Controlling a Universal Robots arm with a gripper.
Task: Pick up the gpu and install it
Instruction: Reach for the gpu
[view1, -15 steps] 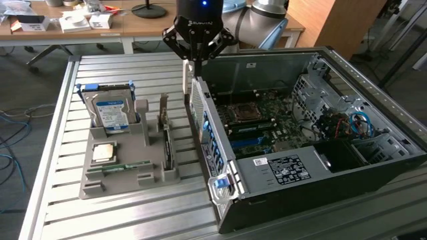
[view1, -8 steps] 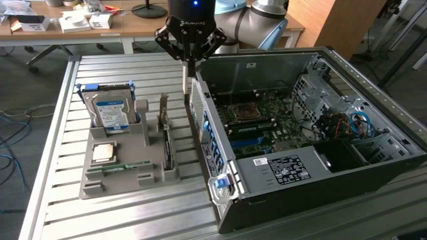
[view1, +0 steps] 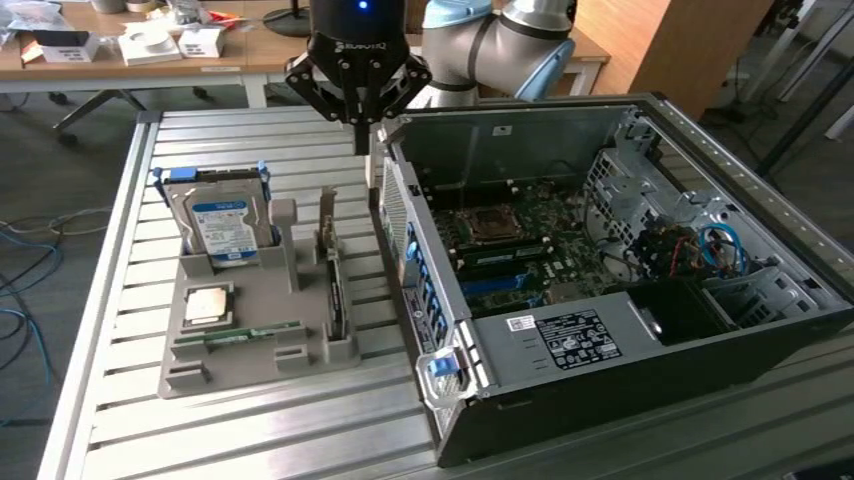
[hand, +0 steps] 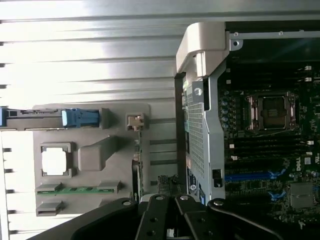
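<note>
Your claw (view1: 363, 135) was pinched together and empty, hanging over the gap between tray (view1: 200, 375) and case (view1: 561, 390). The gpu (view1: 334, 300) sat untouched in the tray, standing on edge in the slot nearest the case.

In the exterior view it lay at about 6 o'clock from the claw and lower down. Its long axis ran 12 to 6, with the bracket (view1: 326, 225) at the 12 end, closest to the fingertips. So the claw stood near the bracket end, not over the card's middle. My read: any grab hinged on lining up across that thin top edge.

From the gpu, the hard drive (view1: 220, 225) stood at 10 o'clock, the cpu (view1: 207, 303) at 9 and the memory stick (view1: 240, 332) at 8.

The exterior view gave you the height gap between claw and card, plus the open case with its board (view1: 521, 250). The wrist view looked straight down, so the gpu (hand: 135, 172) showed as a thin edge-on line just beside the case wall. Sideways offset read well there; height did not.
</note>
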